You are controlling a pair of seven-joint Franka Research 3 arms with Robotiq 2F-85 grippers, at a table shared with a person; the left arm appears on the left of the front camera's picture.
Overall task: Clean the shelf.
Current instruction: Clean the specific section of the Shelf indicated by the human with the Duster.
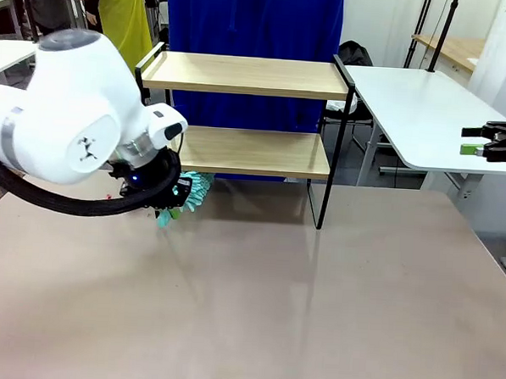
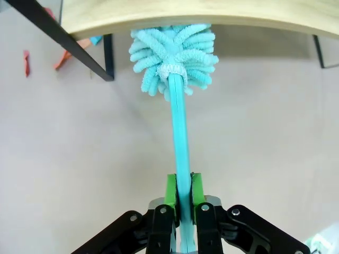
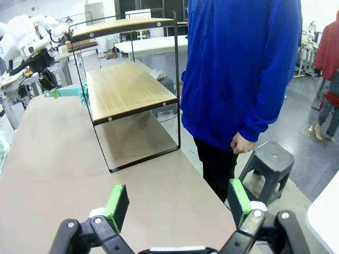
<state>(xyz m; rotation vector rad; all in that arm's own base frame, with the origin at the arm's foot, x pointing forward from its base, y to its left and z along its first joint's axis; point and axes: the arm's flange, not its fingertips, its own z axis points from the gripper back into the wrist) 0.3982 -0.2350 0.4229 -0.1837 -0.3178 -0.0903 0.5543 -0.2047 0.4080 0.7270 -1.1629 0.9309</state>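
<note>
The shelf stands at the table's far middle: two light wood boards in a thin black frame. My left gripper sits low by the shelf's left end, shut on the teal handle of a fluffy teal duster. In the left wrist view the green pads pinch the handle, and the duster head is held above the table under the edge of the lower board. My right gripper hovers at the far right, open and holding nothing. The right wrist view has its fingers spread wide, facing the shelf.
A person in a blue top stands behind the shelf beside a grey stool. A white side table is at the back right. Small red and orange pieces lie on the table near the shelf's black leg.
</note>
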